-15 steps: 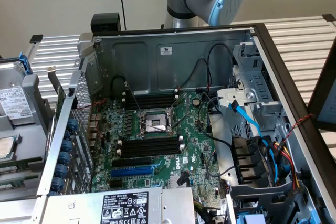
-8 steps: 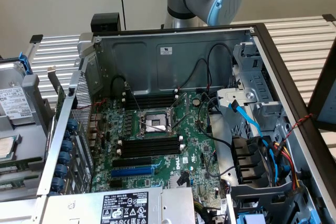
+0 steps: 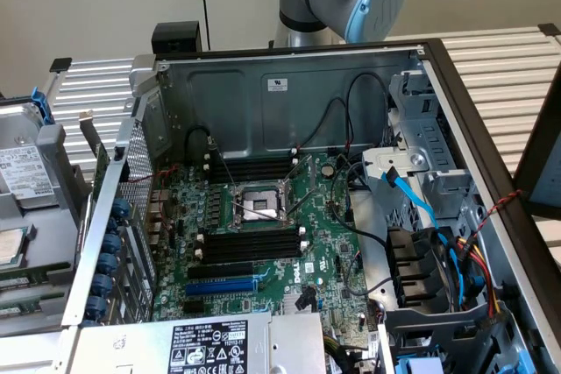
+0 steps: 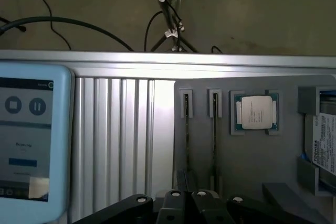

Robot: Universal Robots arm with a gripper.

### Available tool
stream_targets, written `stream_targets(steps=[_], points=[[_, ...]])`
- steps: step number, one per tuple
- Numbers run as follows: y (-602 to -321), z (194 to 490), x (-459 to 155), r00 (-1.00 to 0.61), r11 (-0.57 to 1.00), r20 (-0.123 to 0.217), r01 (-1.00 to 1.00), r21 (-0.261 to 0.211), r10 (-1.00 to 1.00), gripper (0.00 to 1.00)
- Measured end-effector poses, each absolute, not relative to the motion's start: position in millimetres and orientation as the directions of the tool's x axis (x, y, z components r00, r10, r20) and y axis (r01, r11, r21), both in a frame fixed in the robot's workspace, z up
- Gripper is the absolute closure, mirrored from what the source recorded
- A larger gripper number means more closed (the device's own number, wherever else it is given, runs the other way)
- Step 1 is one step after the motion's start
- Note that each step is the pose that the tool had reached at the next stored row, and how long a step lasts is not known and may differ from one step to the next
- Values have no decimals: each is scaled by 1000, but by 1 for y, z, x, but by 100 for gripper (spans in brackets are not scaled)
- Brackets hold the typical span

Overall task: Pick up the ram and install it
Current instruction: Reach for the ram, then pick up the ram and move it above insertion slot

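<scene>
Grey fixture plate [image 4: 247, 161], two ram sticks [image 4: 187, 140] beside processor [image 4: 255, 113], tablet [image 4: 31, 140] alongside, end effector [image 4: 189, 198] closed, empty.

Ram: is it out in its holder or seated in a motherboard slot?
Out in its holder. Two ram sticks stand on edge in the grey tray, beside the processor. The motherboard's black slots look empty.

I read this as a robotics lab bench: opened PC tower [image 3: 289, 102] on ribbed aluminium table [image 3: 508, 67], teach pendant [image 4: 29, 140], grey parts fixture [image 4: 252, 166] holding a CPU [image 4: 255, 113].
</scene>
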State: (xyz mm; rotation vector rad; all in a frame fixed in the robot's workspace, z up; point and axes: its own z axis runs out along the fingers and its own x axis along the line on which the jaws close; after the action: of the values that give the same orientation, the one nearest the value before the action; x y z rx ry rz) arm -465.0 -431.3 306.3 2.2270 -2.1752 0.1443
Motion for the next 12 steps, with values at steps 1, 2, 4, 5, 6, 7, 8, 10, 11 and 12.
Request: stream_targets(steps=[1, 2, 4, 5, 6, 7, 8, 10, 11, 12], points=[[-431, 306, -465, 22, -26, 84, -999, -47, -996, 90], [-431, 306, -465, 22, -25, 84, -999, -47, -996, 90], [-431, 306, -465, 22, -25, 84, -999, -47, -996, 90], [-431, 306, -465, 21, -25, 84, -999, -47, -996, 90], [-431, 306, -465, 21, -25, 84, -999, -47, -996, 90], [-431, 306, -465, 22, -25, 84, -999, -47, -996, 90], [-431, 306, -465, 22, -25, 84, -999, -47, -996, 90], [-431, 306, -465, 22, -26, 84, -999, -47, -996, 90], [-431, 306, -465, 22, -25, 84, -999, -47, -996, 90], [-431, 306, -465, 22, -25, 84, -999, -47, -996, 90]])
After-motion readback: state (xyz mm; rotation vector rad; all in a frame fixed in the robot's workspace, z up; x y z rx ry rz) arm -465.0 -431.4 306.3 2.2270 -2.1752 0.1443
